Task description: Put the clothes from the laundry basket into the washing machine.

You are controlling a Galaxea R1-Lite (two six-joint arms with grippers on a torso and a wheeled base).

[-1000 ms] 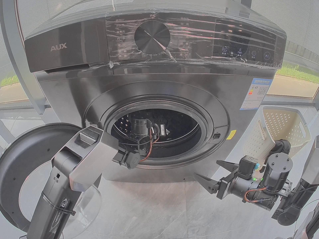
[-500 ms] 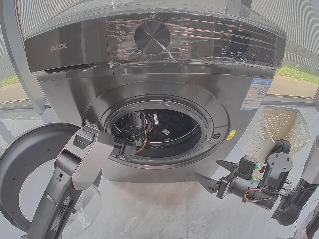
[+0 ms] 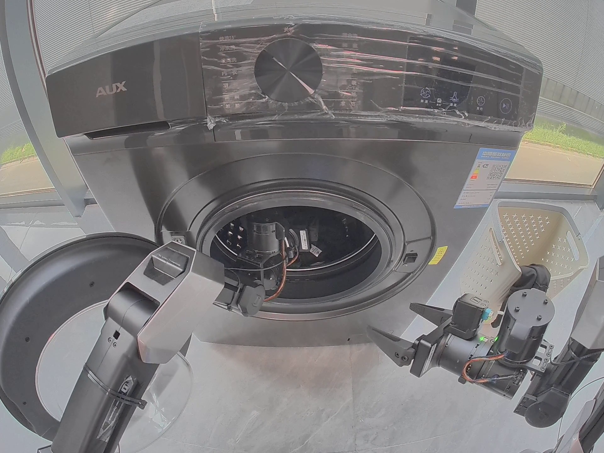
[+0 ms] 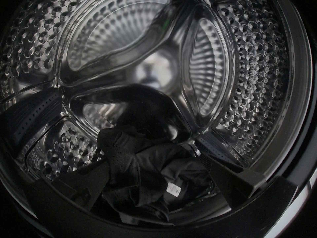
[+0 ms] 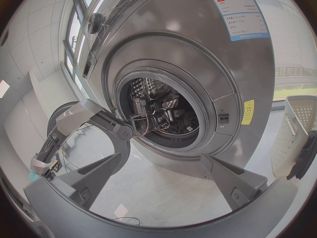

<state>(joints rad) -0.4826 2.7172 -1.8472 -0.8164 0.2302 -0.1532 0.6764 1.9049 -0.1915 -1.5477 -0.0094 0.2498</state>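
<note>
Clothes [image 4: 138, 169], a dark, limp, light heap probably best pinched at a raised fold, lie on the drum [image 4: 257, 66] floor before the wide-open left claw [image 4: 152, 162]; right claw [image 3: 393, 322] gapes empty outside.

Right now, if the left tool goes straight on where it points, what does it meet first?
Probably the black garment heaped in the drum, just ahead of the open left tool; depth is unclear.
</note>
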